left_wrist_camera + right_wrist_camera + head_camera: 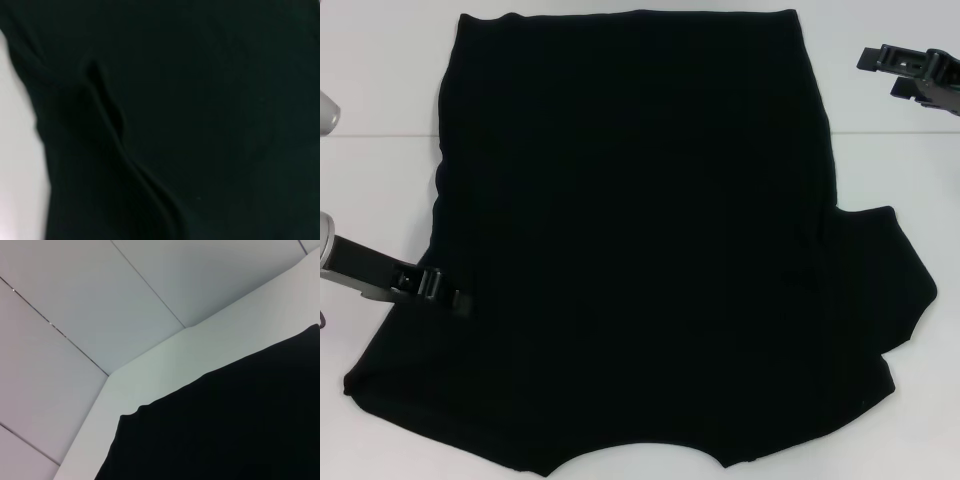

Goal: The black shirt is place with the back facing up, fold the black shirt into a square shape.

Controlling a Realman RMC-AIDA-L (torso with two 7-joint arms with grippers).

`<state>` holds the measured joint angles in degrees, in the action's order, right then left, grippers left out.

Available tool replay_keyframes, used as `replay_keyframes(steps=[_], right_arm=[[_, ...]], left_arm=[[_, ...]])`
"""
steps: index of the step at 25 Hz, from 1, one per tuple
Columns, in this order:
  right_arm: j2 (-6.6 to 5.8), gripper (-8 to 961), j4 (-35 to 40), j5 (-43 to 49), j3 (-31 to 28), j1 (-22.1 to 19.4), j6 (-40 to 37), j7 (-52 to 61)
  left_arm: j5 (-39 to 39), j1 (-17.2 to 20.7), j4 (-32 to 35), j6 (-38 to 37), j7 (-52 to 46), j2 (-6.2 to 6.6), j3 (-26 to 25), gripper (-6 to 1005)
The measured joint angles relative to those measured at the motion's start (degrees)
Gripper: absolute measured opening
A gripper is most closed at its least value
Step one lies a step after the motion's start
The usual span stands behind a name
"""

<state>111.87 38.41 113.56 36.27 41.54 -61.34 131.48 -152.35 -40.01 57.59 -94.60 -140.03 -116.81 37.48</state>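
The black shirt lies spread flat on the white table, its left sleeve seemingly already folded inward; the left gripper sits low at that folded left edge, probably pressing or releasing it, though I cannot tell whether its fingers grip cloth. The right sleeve pokes out unfolded; the right gripper hovers beside the far right corner, apparently spread and holding nothing.

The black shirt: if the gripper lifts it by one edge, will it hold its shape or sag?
Probably sag. The black shirt lies flat on the white table with wavy edges, and a soft ridge shows in the left wrist view, so it looks limp. Pushed by the left gripper at its left edge, it would likely bunch rather than slide whole. It seems light.
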Motion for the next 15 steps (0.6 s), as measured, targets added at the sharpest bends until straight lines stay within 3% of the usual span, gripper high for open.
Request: replay_keyframes(steps=[3,7,12,15], right_arm=[[-0.05,877,0.0,-0.03,0.0,-0.06,0.04,0.0],[-0.1,878,0.0,-0.14,0.06,-0.06,0.04,0.0],[-0.1,878,0.11,-0.26,-0.03,-0.06,-0.29,-0.71],[-0.1,877,0.25,-0.27,-0.03,-0.38,-1.7,-3.99]], left_arm=[[3.9,1.02,1.27,-3.85,4.41,0.03,-0.05,1],[5.42,1.74,2.43,-4.58,6.71,-0.28,-0.82,111],[9.75,3.27,2.41,-3.76,6.99,0.88,-11.38,316],[19.08,6.93,1.07,-8.7,19.72,0.5,-16.74,446]])
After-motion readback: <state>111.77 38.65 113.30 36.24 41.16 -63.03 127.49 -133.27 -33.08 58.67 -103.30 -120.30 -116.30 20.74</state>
